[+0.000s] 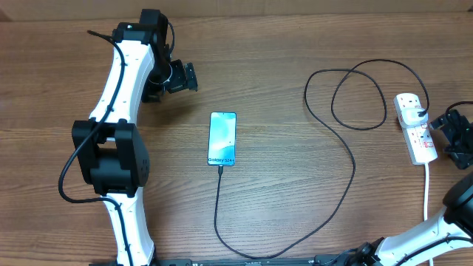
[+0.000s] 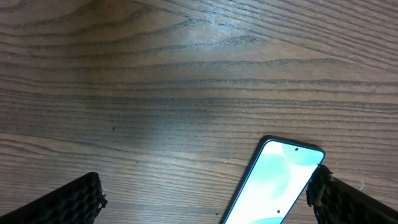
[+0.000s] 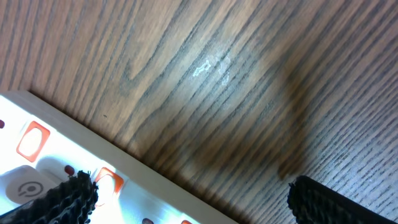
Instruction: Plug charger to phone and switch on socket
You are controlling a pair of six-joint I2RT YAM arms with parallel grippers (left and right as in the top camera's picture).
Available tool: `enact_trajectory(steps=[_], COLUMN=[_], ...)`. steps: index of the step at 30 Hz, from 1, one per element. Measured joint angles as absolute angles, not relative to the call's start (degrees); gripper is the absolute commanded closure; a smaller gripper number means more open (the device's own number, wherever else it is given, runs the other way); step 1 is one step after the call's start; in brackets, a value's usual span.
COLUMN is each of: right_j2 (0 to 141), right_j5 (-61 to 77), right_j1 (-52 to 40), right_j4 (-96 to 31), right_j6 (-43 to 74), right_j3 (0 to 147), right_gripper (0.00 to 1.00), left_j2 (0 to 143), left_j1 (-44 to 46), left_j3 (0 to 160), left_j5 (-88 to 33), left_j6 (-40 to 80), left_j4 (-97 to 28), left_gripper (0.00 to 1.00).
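Cable (image 1: 217, 199) looks plugged into phone (image 1: 222, 138); socket (image 1: 415, 127) switch likely left. Right gripper (image 1: 446, 137) beside socket, left gripper (image 1: 192, 77) far from it; both spread, empty.

Count: one phone (image 1: 222, 138), centre. One charger (image 1: 347, 159) cable, looped far right. One socket (image 1: 414, 127) strip, right edge; two red switches (image 3: 32, 138) clear, further ones uncertain. Two grippers: left gripper (image 1: 194, 77), right gripper (image 1: 442, 139).

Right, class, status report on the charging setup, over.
Left end effector open, empty, near phone. Right end effector open, beside power strip. Charger cable meets phone's bottom edge, looks plugged. Nothing seen blocking the strip.
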State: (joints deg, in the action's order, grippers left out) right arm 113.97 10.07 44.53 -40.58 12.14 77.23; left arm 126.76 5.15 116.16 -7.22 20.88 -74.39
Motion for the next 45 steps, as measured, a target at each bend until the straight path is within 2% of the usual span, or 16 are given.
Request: enact_trajectory(steps=[17, 45], right_j2=[113.97, 113.97], right_j5=[3.99, 3.25], right_j1=[41.1, 41.1], right_j4=[-41.12, -42.09], right_j6=[12.49, 13.54], right_j3=[77.23, 77.23], right_gripper=[0.0, 0.0], left_j2=[126.76, 126.76], left_j1=[5.15, 5.15], left_j3=[116.16, 116.16], left_j5=[-7.22, -7.22], left_j6=[20.88, 20.88], left_j4=[-74.39, -74.39], left_gripper=[0.01, 0.01])
